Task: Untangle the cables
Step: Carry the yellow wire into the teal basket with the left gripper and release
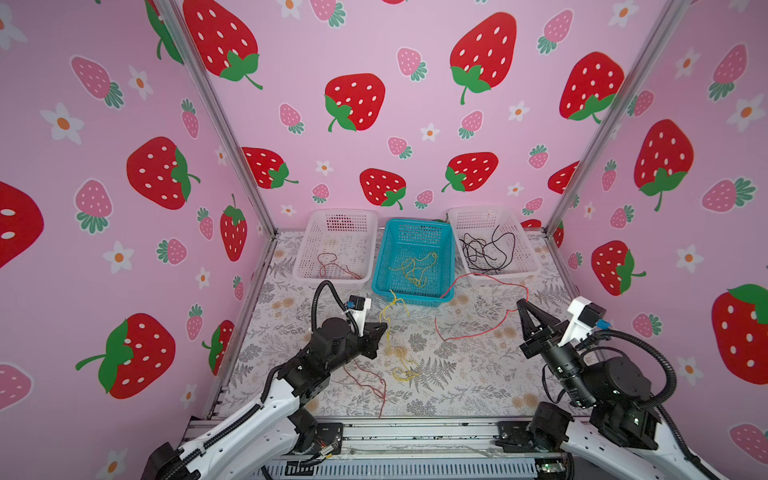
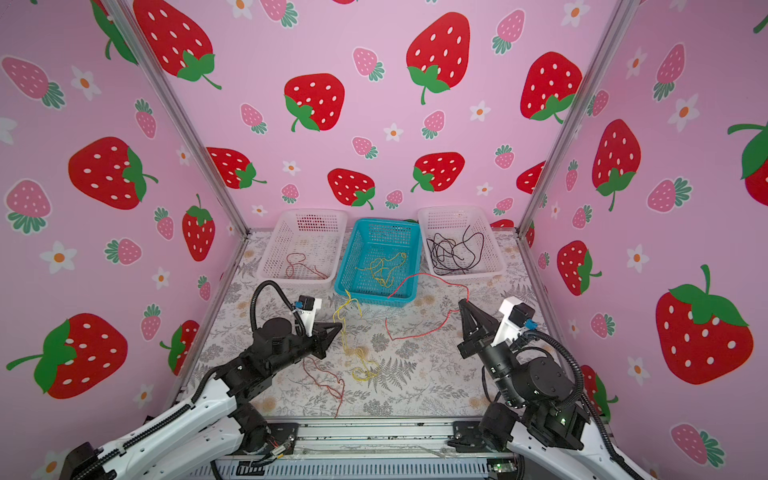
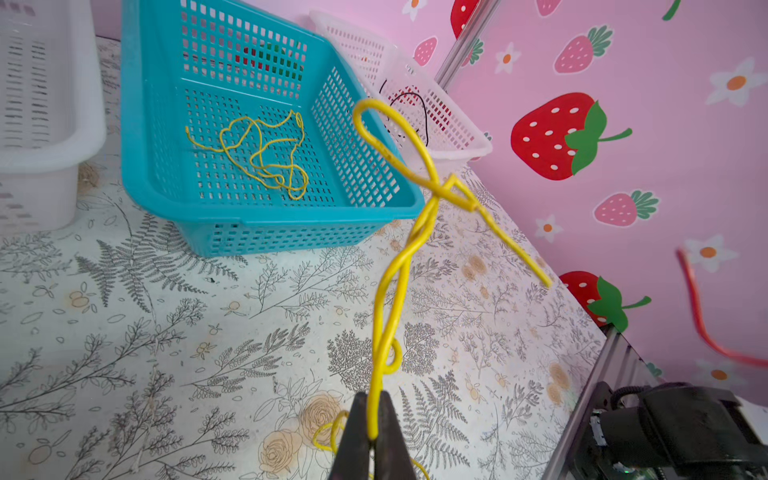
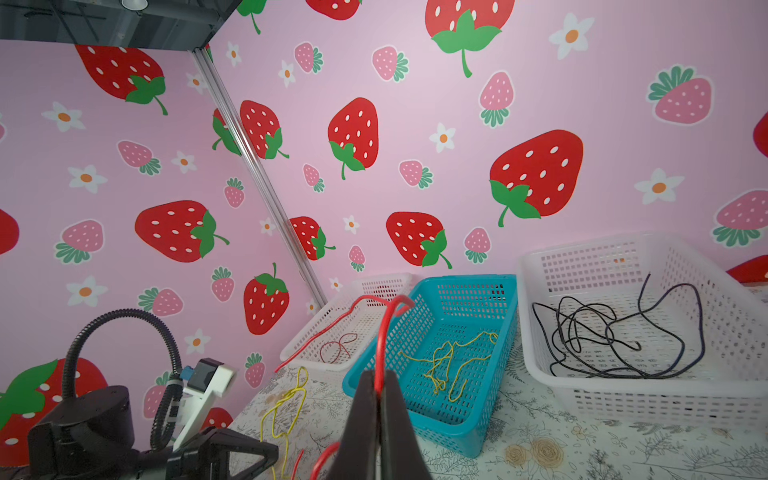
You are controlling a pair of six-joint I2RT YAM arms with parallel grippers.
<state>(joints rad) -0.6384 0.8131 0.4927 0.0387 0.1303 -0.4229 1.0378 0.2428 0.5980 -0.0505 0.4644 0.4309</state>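
Three perforated baskets stand in a row at the far side of my counter (image 1: 457, 395), close to the back wall (image 1: 374, 62). There is a left white basket (image 1: 306, 245), a blue basket (image 1: 383, 257) in the middle, set a little nearer to me, and a right white basket (image 1: 525, 245). The counter has a grey fern-and-flower print. Strawberries and daisies cover the pink walls, and aluminium posts (image 1: 224, 124) mark the corners.
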